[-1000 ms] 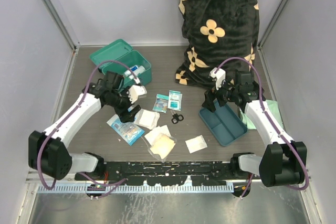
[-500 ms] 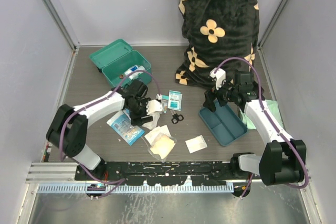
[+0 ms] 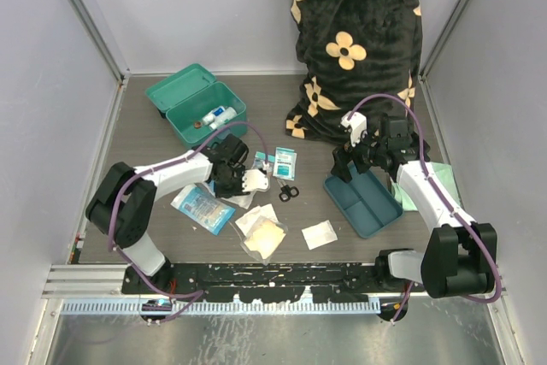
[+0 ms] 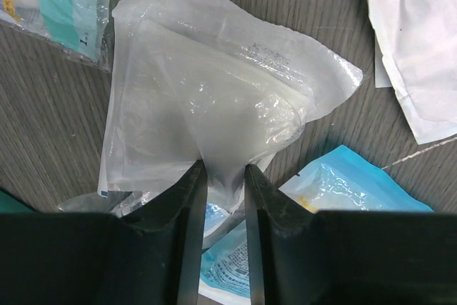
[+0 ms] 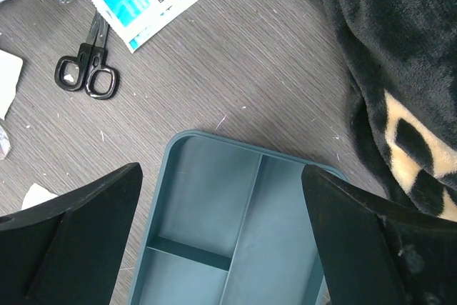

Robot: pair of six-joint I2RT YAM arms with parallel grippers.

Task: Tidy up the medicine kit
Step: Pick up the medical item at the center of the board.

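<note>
1. Two claws work over the grey worktop point(image 3: 137, 138), the left claw point(image 4: 226, 173) low near the middle and the right claw point(image 5: 225, 237) off to the right.
2. The left claw is clenched on the near edge of a clear pouch point(image 4: 214, 98), which lies flat on the worktop with its edge pinched between both fingers.
3. A blue pouch point(image 4: 343, 180) lies just beside the clear pouch.
4. The right claw is released, its jaws spread wide above the divided tray point(image 5: 214, 139), and it grips nothing.
5. Black scissors point(image 5: 86, 69) lie between the tray and the left claw.
6. The medicine kit point(image 3: 178, 85) sits at the far left of the worktop with its lid open. Small items lie inside it, and it is well apart from both claws.
</note>
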